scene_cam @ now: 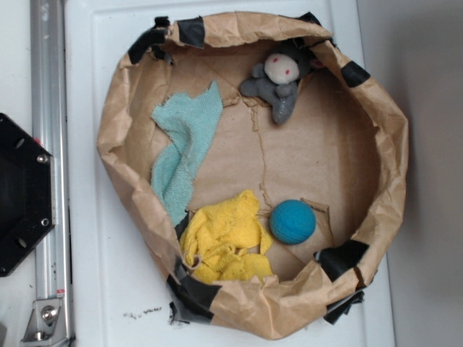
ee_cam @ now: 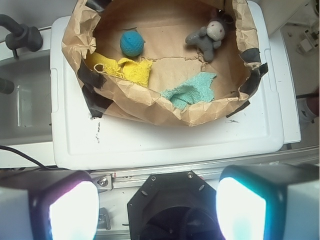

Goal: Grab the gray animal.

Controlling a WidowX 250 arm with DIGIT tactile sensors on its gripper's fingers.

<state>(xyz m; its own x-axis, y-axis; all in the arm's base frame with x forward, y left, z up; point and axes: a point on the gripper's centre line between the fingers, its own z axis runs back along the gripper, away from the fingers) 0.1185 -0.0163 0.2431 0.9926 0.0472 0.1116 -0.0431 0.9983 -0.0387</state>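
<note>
Gray animal [scene_cam: 281,81] lying inside the brown paper basin [scene_cam: 376,144], close against the paper wall in the exterior view's upper right part, just below a strip of black tape [scene_cam: 191,32] on the rim. Cream-white face with red eyes turned up toward the camera, dark ears pressed to the paper, gray limbs spread over the basin floor. In the wrist view, same toy [ee_cam: 208,38] at the far side of the basin, right of centre, untouched.

Teal cloth [scene_cam: 185,148] draped along the basin's left wall in the exterior view, well apart from the toy. Yellow cloth [scene_cam: 224,242] bunched at the lower wall, with the blue ball [scene_cam: 292,221] just beside its right edge. Ball and toy well apart, bare paper floor between them.

Basin resting on a white surface [scene_cam: 94,238]. Metal rail [scene_cam: 49,144] and black robot base [scene_cam: 22,195] along the left edge of the exterior view.

Gripper [ee_cam: 157,202] seen only in the wrist view, at the bottom of the frame, high above and on the near side of the basin. Two fingers [ee_cam: 70,207] blurred and brightly lit, set wide apart with nothing between them. No contact with the toy or any other thing.
</note>
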